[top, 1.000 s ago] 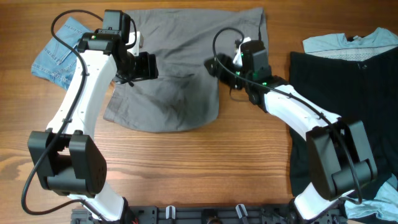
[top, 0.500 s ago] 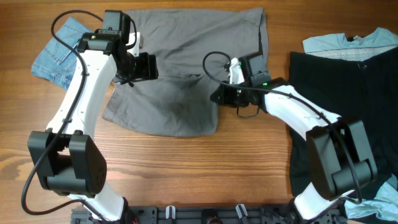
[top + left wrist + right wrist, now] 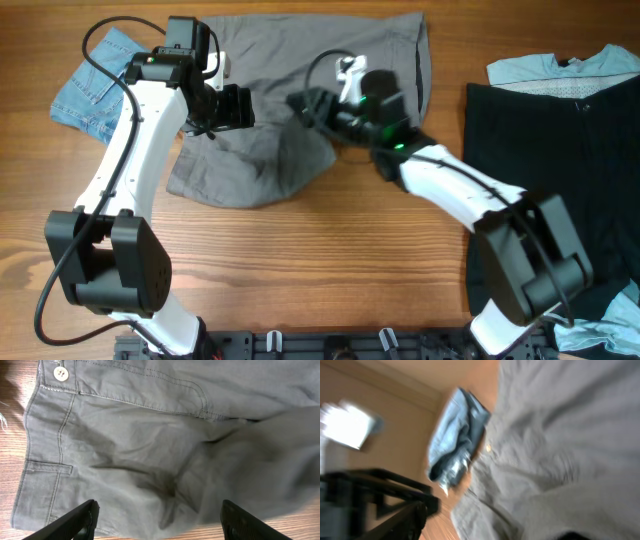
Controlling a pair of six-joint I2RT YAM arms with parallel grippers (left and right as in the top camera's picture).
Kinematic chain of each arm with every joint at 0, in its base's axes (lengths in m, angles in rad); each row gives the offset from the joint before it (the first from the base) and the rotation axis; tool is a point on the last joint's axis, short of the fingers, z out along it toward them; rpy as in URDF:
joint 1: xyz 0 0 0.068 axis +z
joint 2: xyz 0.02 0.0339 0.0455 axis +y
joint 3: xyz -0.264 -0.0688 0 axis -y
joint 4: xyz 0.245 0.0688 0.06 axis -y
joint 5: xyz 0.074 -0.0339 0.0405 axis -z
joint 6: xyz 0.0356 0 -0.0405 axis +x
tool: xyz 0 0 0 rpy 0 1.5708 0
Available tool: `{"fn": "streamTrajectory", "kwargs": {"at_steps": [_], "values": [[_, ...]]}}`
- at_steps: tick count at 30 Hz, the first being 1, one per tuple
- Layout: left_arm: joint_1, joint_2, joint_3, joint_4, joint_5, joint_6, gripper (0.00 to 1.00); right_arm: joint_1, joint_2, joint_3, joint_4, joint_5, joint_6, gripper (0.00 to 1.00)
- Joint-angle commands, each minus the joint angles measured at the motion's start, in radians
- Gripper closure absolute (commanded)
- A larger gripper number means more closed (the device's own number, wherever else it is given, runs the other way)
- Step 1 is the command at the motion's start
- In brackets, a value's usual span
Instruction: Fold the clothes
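Observation:
The grey shorts [image 3: 300, 60] lie spread at the back middle of the table, their lower right corner drawn up and leftward into a bunched fold [image 3: 300, 160]. My right gripper [image 3: 300, 104] hovers over the middle of the shorts. In the blurred right wrist view its fingers stand wide apart, open, over raised grey cloth [image 3: 560, 435]. My left gripper [image 3: 238, 107] hangs open above the left half of the shorts. The left wrist view shows the waistband button [image 3: 60, 372], and cloth [image 3: 150, 460] lies below the spread left gripper [image 3: 160, 522].
Small blue denim shorts [image 3: 90, 90] lie left of the grey pair, seen too in the right wrist view [image 3: 455, 440]. A black garment [image 3: 545, 170] covers the right side, with light blue cloth [image 3: 565, 65] behind it. Bare wood [image 3: 300, 270] fills the front.
My right gripper has swung left from the right edge of the shorts to over their middle. The lower right corner of the cloth came along and now lies bunched leftward. The left arm stayed put.

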Motion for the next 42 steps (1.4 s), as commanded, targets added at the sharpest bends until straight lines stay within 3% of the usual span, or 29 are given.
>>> {"fn": "streamTrajectory", "kwargs": {"at_steps": [1, 8, 12, 16, 21, 23, 24, 25, 26, 29, 32, 36, 37, 39, 40, 41, 42], "values": [[0.002, -0.007, 0.01, 0.001, -0.004, 0.02, 0.21, -0.002, 0.04, 0.007, -0.103, 0.089, -0.118, 0.26], [0.002, -0.007, 0.01, -0.004, -0.004, 0.02, 0.19, -0.193, -0.018, 0.007, -0.406, -0.192, -0.265, 0.27], [0.002, -0.007, 0.01, -0.002, -0.004, 0.02, 0.18, -0.297, -0.045, 0.007, -0.556, -0.251, -0.342, 0.3], [0.002, -0.006, 0.01, 0.014, -0.004, 0.02, 0.18, -0.287, -0.044, 0.007, -0.675, -0.26, -0.407, 0.3], [0.002, -0.006, 0.01, 0.018, -0.004, 0.02, 0.18, -0.184, -0.042, -0.009, -0.758, -0.252, -0.412, 0.19], [0.002, -0.006, 0.01, 0.019, -0.004, 0.02, 0.18, -0.141, -0.042, -0.014, -0.727, -0.224, -0.409, 0.41], [0.002, -0.006, 0.01, 0.018, -0.004, 0.02, 0.18, -0.124, -0.042, -0.013, -0.705, -0.195, -0.413, 0.68], [0.002, -0.006, 0.01, 0.017, -0.004, 0.02, 0.18, -0.121, -0.045, -0.005, -0.712, -0.169, -0.409, 0.85], [0.002, -0.006, 0.01, 0.014, -0.004, 0.02, 0.18, -0.127, -0.048, 0.011, -0.745, -0.158, -0.409, 0.96], [0.002, -0.006, 0.01, 0.006, -0.004, 0.02, 0.18, -0.15, -0.077, 0.079, -0.909, -0.155, -0.412, 0.96], [0.002, -0.006, 0.01, 0.011, -0.004, 0.02, 0.18, -0.154, -0.133, 0.163, -1.04, -0.395, -0.346, 0.96], [0.002, -0.006, 0.01, 0.025, -0.004, 0.02, 0.18, -0.115, -0.179, 0.169, -0.956, -0.413, -0.154, 0.96], [0.002, -0.006, 0.01, 0.024, -0.004, 0.02, 0.18, -0.09, -0.174, 0.169, -0.868, -0.348, -0.119, 0.95], [0.002, -0.006, 0.01, 0.024, -0.004, 0.02, 0.18, -0.051, -0.155, 0.169, -0.732, -0.209, -0.109, 0.74], [0.002, -0.006, 0.01, 0.024, -0.004, 0.02, 0.18, -0.034, -0.145, 0.169, -0.673, -0.124, -0.109, 0.56], [0.002, -0.006, 0.01, 0.023, -0.004, 0.02, 0.18, -0.016, -0.129, 0.169, -0.62, -0.03, -0.11, 0.27], [0.002, -0.006, 0.01, 0.021, -0.004, 0.02, 0.18, 0.001, -0.108, 0.169, -0.577, 0.062, -0.118, 0.19]]}}
